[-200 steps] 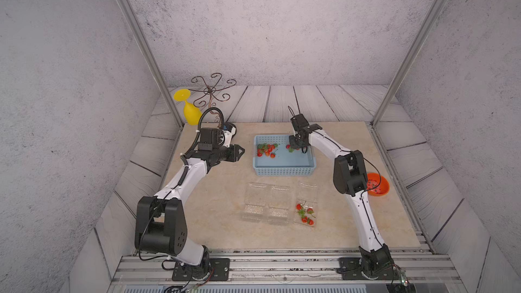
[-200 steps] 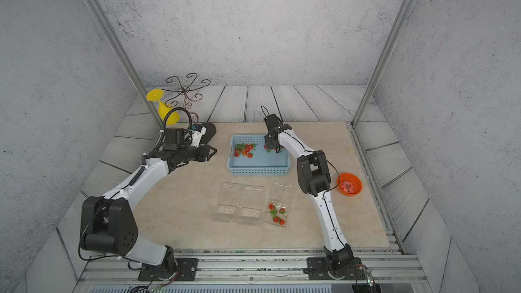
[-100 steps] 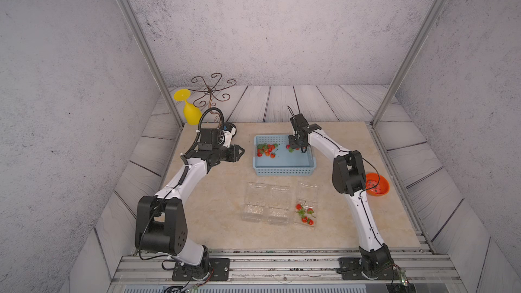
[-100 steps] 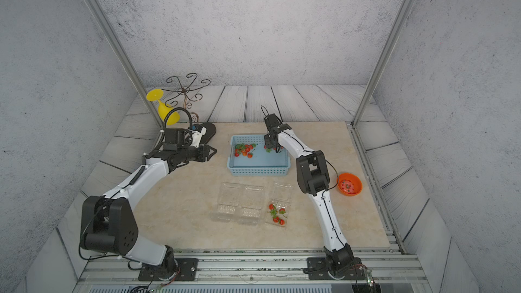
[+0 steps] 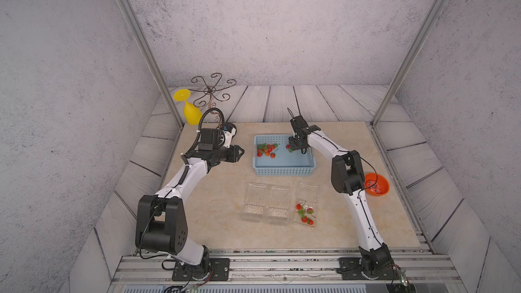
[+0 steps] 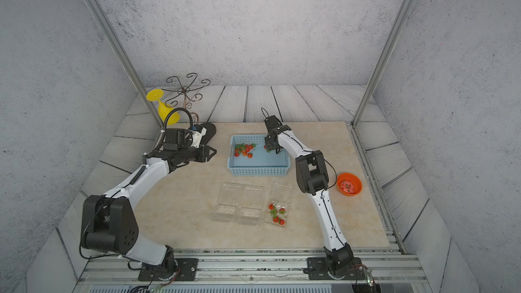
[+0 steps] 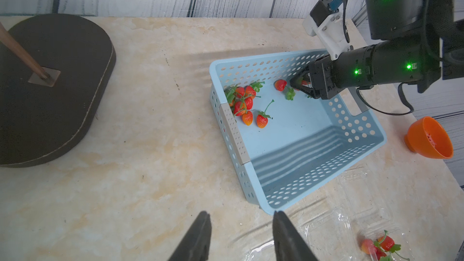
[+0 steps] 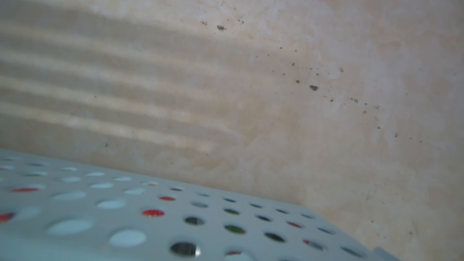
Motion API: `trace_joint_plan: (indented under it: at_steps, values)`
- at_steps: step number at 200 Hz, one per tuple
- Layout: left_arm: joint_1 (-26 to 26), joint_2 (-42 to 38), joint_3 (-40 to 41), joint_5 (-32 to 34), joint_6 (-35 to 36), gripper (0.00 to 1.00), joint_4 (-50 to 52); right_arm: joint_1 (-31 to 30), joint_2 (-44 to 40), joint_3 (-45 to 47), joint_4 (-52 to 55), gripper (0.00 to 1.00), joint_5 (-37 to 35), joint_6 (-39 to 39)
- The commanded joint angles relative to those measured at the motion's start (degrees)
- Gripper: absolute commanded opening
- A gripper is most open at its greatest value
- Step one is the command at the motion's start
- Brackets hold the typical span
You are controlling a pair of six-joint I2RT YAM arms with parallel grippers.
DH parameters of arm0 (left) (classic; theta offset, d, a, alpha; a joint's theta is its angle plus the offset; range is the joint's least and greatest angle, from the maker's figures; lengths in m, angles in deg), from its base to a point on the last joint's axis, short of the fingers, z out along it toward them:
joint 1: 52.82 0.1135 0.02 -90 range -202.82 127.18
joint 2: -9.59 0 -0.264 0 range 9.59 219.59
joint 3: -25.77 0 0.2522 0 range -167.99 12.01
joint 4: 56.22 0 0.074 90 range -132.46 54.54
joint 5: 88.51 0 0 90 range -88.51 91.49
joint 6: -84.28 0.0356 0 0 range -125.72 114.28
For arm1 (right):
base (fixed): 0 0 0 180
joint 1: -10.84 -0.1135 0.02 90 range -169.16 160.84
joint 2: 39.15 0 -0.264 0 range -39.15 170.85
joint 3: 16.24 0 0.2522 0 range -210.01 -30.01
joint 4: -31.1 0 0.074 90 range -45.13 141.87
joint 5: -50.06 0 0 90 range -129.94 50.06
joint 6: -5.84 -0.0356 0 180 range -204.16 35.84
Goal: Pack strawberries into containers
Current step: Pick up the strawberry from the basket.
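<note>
Strawberries (image 7: 244,104), small red berries with green leafy caps, lie heaped in one corner of the light blue perforated plastic basket (image 5: 283,171) on the beige tabletop (image 5: 220,193). One single berry (image 7: 280,84) rests apart from the heap, along the basket's far wall. More berries (image 5: 305,214) sit in the rightmost of three clear plastic clamshell containers (image 5: 279,201), which lie open in a row just in front of the basket.

The right hand (image 7: 298,85) reaches down into the basket, its fingertips just beside the single berry. A bit of red shows between its fingers, but whether it pinches anything I cannot tell. The left hand (image 7: 241,234) hovers over the tabletop at the basket's left side, its two dark fingers spread with nothing between them.

An orange plastic bowl (image 5: 383,186) stands by the right arm's elbow, well apart from the basket. The blurred right wrist view shows only the basket's perforated wall and the tabletop.
</note>
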Motion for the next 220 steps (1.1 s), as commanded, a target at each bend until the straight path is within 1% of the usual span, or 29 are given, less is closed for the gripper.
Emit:
trace_joint_plan:
  at_steps: [1, 42, 82, 120, 153, 182, 220]
  values:
    - [-0.4, 0.7, -1.7, 0.1, 1.2, 0.44, 0.9, 0.5, 3.3, -1.5, 1.1, 0.43, -0.6, -0.4]
    - [-0.4, 0.8, -1.7, 0.2, 1.3, 0.44, 1.0, 0.6, 4.2, -3.0, 2.2, 0.42, 0.1, -0.5]
    - [-0.4, 0.8, -1.8, 0.1, 1.3, 0.44, 1.0, 0.6, 4.1, -3.1, 2.7, 0.32, 0.8, -1.2]
    - [-0.4, 0.5, -1.8, 0.0, 1.1, 0.44, 0.9, 0.6, 2.2, -1.7, 2.9, 0.27, 1.3, -1.6]
    - [-0.4, 0.1, -1.8, -0.3, 0.9, 0.44, 0.6, 0.5, -2.9, 1.5, 2.1, 0.25, 2.1, -1.3]
    - [-0.4, -0.7, -1.6, -0.6, 0.6, 0.44, 0.4, 0.3, -10.0, 8.5, -1.5, 0.25, 4.6, -1.5]
    - [-0.5, -1.4, -1.6, -1.3, 0.1, 0.44, -0.1, -0.2, -18.7, 16.8, -4.7, 0.25, 5.2, -1.3]
